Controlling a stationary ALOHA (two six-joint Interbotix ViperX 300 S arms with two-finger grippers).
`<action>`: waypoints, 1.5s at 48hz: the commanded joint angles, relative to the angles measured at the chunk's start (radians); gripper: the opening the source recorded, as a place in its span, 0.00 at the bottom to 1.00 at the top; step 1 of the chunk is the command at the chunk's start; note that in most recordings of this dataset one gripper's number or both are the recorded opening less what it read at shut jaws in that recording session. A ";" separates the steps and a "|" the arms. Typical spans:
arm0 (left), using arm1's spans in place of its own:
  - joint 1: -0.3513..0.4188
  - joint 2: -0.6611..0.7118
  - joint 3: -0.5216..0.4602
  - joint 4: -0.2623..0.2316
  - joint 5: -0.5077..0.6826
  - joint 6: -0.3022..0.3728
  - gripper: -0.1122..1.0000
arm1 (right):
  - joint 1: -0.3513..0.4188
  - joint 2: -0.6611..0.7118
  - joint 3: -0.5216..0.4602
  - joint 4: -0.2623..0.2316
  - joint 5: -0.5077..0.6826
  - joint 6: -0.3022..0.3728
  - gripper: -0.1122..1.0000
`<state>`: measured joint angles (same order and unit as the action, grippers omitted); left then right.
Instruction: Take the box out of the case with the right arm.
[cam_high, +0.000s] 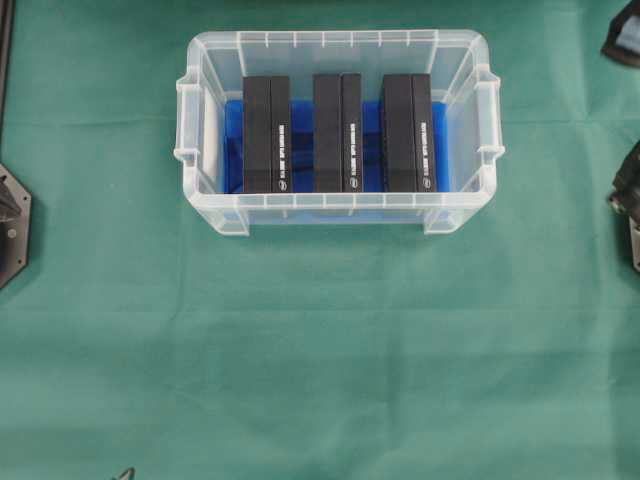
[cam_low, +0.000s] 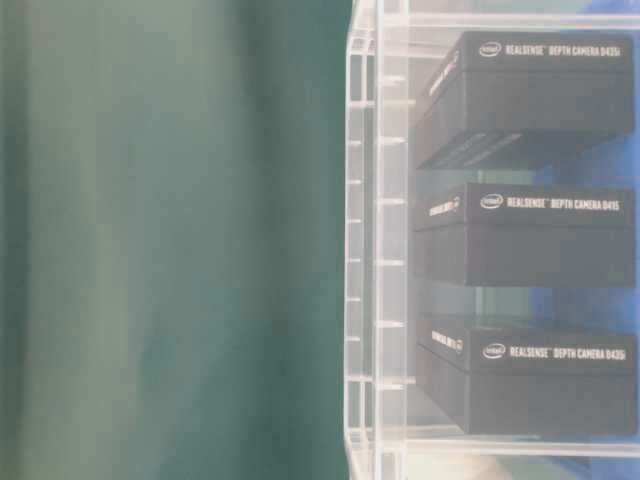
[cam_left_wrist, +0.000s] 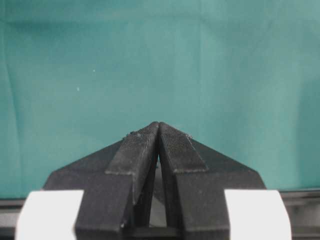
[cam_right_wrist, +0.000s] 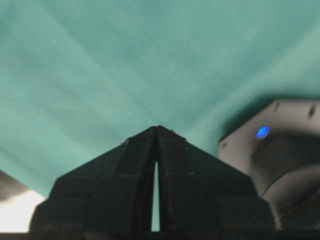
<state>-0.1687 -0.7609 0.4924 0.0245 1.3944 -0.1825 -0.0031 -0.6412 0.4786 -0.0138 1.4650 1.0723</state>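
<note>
While both arms are sitting back at the edges of the green cloth (cam_high: 320, 360), the case (cam_high: 338, 42) is standing in the upper middle of the overhead view, well apart from either of them. Its clear walls are showing a blue sheet (cam_high: 232, 150) lining the bottom, and 3 black boxes are standing on edge inside, side by side with blue gaps between them: the left box (cam_high: 266, 133), the middle box (cam_high: 337, 132) and the right box (cam_high: 407, 132). From table level, the white lettering on each box is reading as a RealSense depth camera label, seen through the ribbed wall of the case.

Only a dark piece of the right arm (cam_high: 627, 205) is poking in at the right edge of the overhead view. Its own camera is showing the right gripper (cam_right_wrist: 157, 129) with fingertips pressed together at the tip, holding nothing, hanging over bare cloth beside a grey base with a blue light (cam_right_wrist: 262, 132). On the other side, the left gripper (cam_left_wrist: 159, 125) is likewise closed tip to tip and empty, over plain cloth.
</note>
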 joint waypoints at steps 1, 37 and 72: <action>-0.005 0.003 -0.023 -0.002 -0.003 -0.002 0.10 | -0.002 0.002 -0.026 -0.003 0.020 0.104 0.10; -0.005 0.002 -0.023 -0.002 -0.003 -0.002 0.10 | -0.066 0.003 -0.018 -0.057 0.034 0.420 0.10; -0.005 0.002 -0.021 0.000 -0.003 -0.002 0.10 | -0.368 0.058 -0.021 -0.055 0.008 0.112 0.10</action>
<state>-0.1687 -0.7609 0.4924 0.0245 1.3929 -0.1810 -0.3528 -0.5844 0.4786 -0.0690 1.4849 1.1919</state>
